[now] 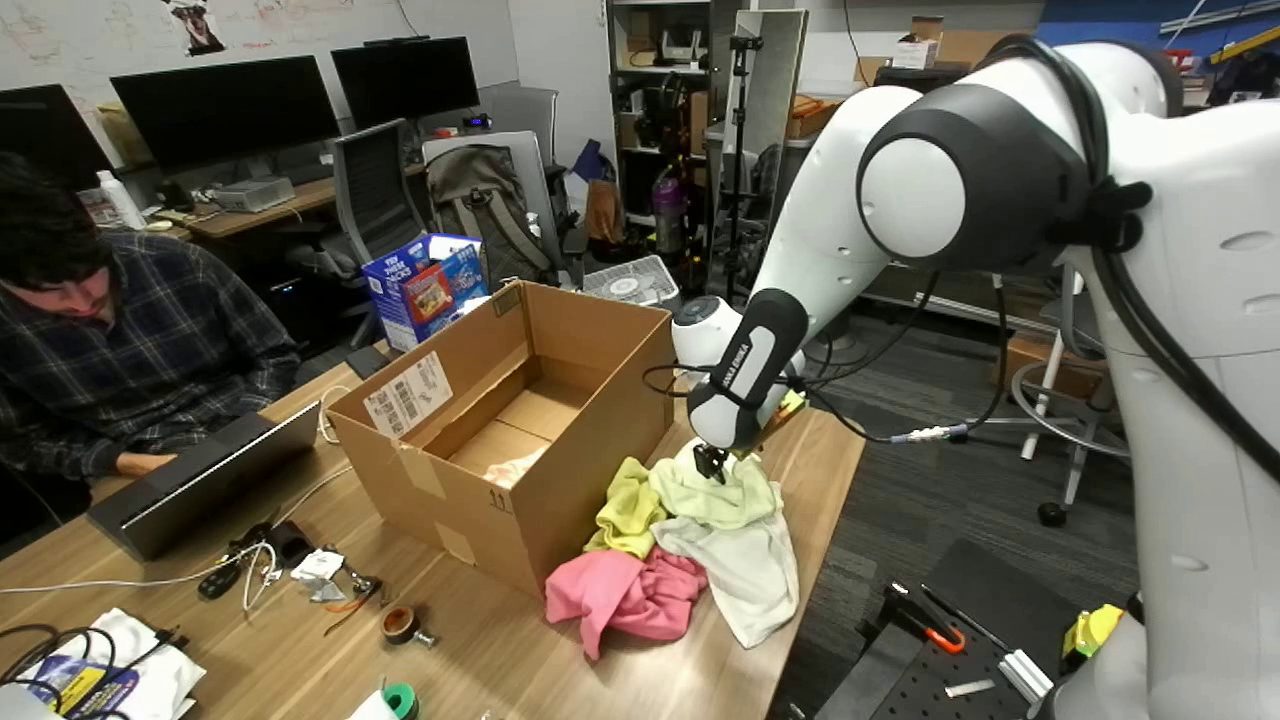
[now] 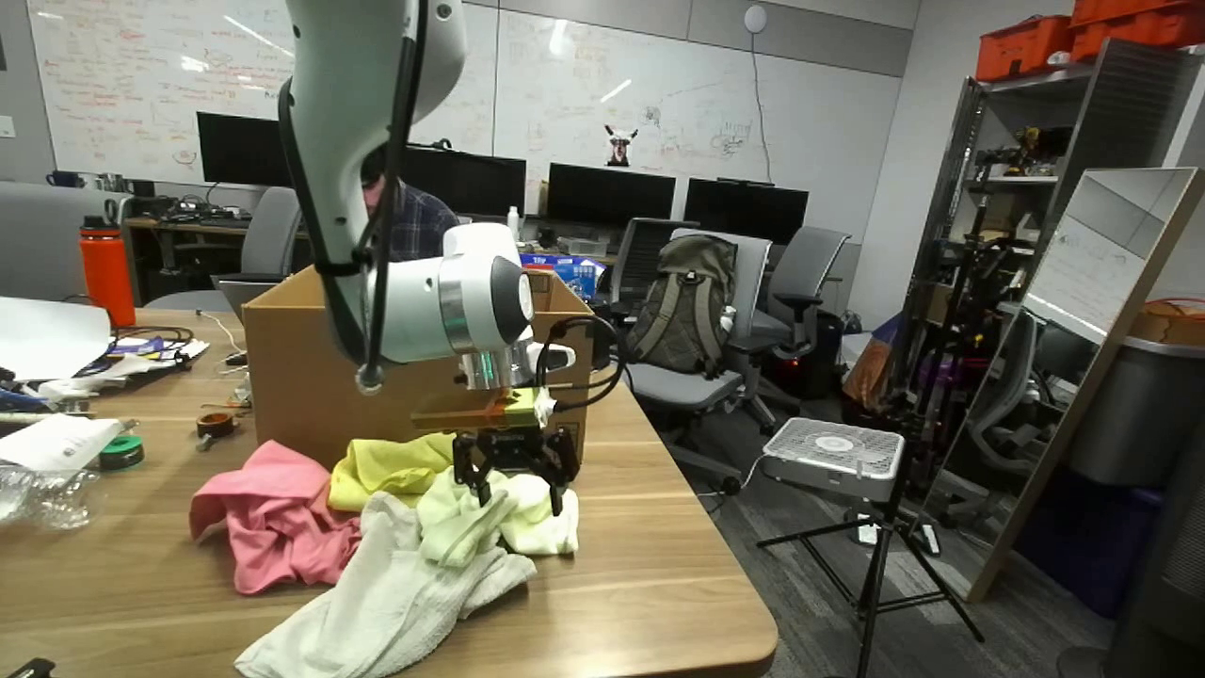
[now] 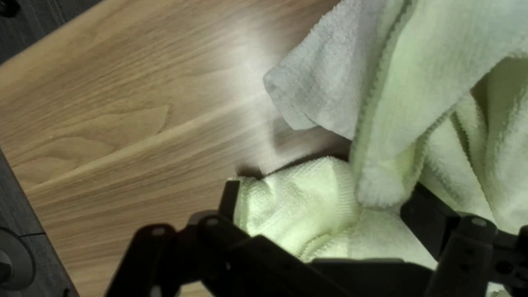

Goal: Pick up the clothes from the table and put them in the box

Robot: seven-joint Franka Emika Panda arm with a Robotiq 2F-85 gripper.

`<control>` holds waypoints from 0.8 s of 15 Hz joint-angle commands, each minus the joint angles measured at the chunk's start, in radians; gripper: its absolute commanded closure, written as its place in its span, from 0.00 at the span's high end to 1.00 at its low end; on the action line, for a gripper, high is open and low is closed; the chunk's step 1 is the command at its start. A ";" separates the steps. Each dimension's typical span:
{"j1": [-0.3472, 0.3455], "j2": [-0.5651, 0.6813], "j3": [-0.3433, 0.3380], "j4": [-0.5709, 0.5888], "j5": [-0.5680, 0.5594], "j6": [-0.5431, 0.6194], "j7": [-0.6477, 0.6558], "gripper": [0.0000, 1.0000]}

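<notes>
In both exterior views the clothes lie bunched on the wooden table [image 2: 650, 603] beside the cardboard box: a pink cloth [image 1: 625, 600], a yellow one [image 1: 628, 510], a pale yellow-green one [image 1: 730, 500] and a white one [image 1: 750, 575]. The box [image 1: 600, 440] stands upright with its top open; a light peach-coloured fabric [image 1: 512, 468] shows inside. My gripper [image 2: 520, 499] points down over the pale yellow-green cloth, low at its folds. In the wrist view its fingers [image 3: 229, 200] stand wide apart, with loose folds of that cloth between them. Whether the fingertips touch it I cannot tell.
A laptop [image 1: 210, 480] and a seated person are beyond the box. Cables, a tape roll [image 1: 399, 625] and plastic packaging lie on the table's other side. A blue snack carton [image 1: 425, 290] stands behind the box. The table edge [image 1: 835, 500] runs close by the clothes.
</notes>
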 commanded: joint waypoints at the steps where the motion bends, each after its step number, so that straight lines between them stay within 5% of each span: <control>1: 0.000 0.050 0.007 0.033 0.026 0.075 -0.040 1.00; 12: 0.039 0.151 -0.042 0.122 0.023 0.102 -0.041 1.00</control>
